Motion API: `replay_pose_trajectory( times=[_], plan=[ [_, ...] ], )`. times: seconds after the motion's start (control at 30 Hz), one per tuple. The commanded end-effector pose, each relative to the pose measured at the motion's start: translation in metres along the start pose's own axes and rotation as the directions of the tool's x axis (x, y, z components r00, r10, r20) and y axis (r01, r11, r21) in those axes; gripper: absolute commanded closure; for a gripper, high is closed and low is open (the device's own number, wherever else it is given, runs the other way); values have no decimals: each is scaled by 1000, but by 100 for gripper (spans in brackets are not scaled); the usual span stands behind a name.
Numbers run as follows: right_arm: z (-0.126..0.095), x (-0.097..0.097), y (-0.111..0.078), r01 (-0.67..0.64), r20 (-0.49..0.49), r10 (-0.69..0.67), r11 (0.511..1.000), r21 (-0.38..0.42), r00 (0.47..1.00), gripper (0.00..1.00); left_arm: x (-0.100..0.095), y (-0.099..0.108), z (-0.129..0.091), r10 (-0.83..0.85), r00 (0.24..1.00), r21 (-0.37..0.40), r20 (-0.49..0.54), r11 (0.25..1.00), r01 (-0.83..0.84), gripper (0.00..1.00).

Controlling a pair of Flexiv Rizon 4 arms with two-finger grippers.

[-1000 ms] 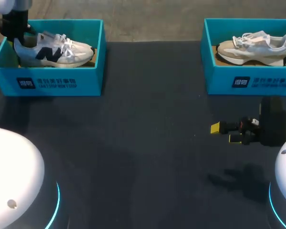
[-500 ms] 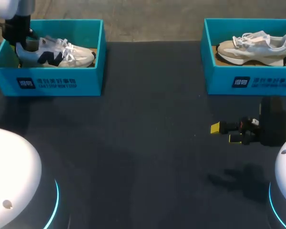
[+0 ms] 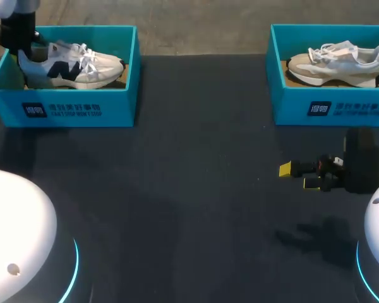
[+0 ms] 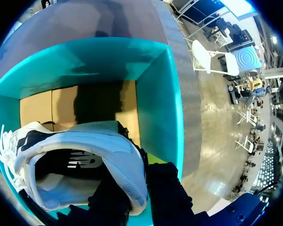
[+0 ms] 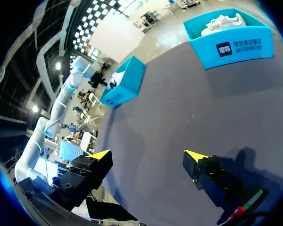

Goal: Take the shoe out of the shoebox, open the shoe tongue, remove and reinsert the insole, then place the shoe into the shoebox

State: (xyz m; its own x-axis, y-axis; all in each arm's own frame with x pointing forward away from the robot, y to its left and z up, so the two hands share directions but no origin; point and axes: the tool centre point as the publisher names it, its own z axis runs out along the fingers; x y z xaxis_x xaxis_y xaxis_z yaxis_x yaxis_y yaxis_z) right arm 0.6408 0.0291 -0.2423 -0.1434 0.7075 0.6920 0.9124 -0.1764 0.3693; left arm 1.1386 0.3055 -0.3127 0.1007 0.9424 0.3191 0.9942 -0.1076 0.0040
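Mostly hidden, left pincer [image 4: 134, 188] grips shoe [image 4: 80, 141] heel inside shoebox [image 4: 160, 99].

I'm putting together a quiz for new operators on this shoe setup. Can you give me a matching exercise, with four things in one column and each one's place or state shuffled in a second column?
Things
1. navy-logo shoe
2. beige shoe
3. left end effector
4. right end effector

Places or states
A. open, above the table
B. lying in the right shoebox
C. shut on a shoe's heel
D. in the left shoebox, gripped at the heel

Pairs: 1-D, 2-B, 3-C, 4-A
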Motion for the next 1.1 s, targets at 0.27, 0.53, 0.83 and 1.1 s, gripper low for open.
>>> replay_pose_trajectory(
  times=[0.27,0.53,0.83,1.1],
  plan=[
    [-3,1,-2,0,0,0,1000,-2,1000,0,5,-34,-29,0,1000,-64,-11,998,-1,100],
    [-3,1,-2,0,0,0,1000,-2,1000,0,3,-45,-34,-2,1000,-83,-5,997,1,100],
    [-3,1,-2,0,0,0,1000,-2,1000,0,-1,-51,-32,-1,1000,-85,-5,996,0,100],
    [-3,1,-2,0,0,0,1000,-2,1000,0,-4,-57,-26,-3,1000,-70,-7,998,3,100]
  ],
)
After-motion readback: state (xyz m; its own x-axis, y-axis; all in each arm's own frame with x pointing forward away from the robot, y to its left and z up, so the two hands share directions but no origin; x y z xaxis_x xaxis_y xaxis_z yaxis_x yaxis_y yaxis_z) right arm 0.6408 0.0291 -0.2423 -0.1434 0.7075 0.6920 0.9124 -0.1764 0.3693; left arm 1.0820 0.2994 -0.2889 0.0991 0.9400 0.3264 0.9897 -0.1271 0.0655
